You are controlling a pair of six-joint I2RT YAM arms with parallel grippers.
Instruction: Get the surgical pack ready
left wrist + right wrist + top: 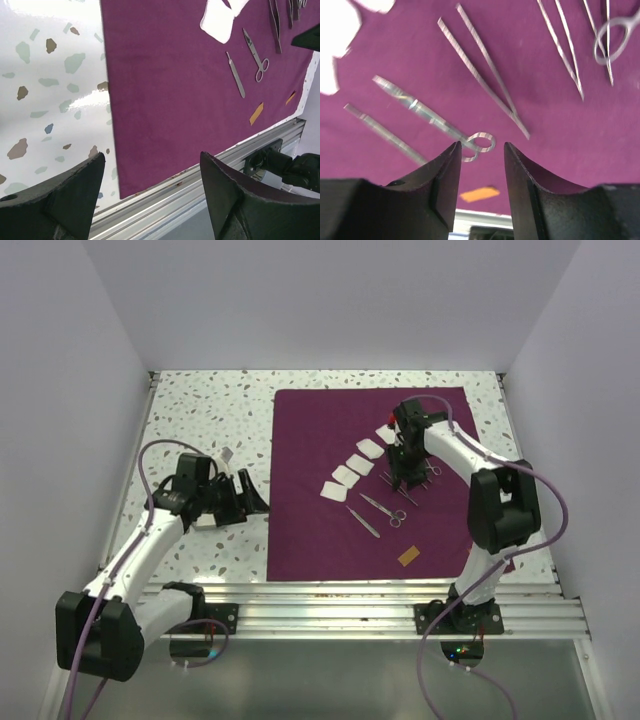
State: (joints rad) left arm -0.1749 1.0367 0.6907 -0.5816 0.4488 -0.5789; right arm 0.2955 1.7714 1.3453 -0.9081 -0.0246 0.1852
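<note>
Reading this step as a pick of the forceps (490, 75), mid-frame in the right wrist view, lying flat on the purple cloth (330, 540). Right gripper (481, 146) hangs just over them, jaws parted by a narrow gap, nothing between.

My call for a clean pick:
- line the jaws across the 2 legs, away from the joined end at lower centre
- come straight down and pinch both legs together
- it's thin flat steel on fabric, so going in tilted risks the pads snagging cloth or skidding off
- scissors (432, 116) lie just left of the forceps with the ring end right at the fingertips, so I'd avoid clipping it

Pack as it looks:
- cloth is spread flat, centre-right of the top view, its lower edge along the rail (225, 165)
- gauze squares (357, 462), about 5, run in a diagonal row from mid-cloth toward the upper right
- further instruments (560, 45) sit at the upper right of the wrist frame, all slim and shiny
- I can't find a steel tray in any view
- orange tab (407, 556) sits lower right on the cloth; I don't count it as part of the pack

Left gripper (152, 160) is spread wide and empty, over the speckled table (50, 75) just off the cloth's left edge.
</note>
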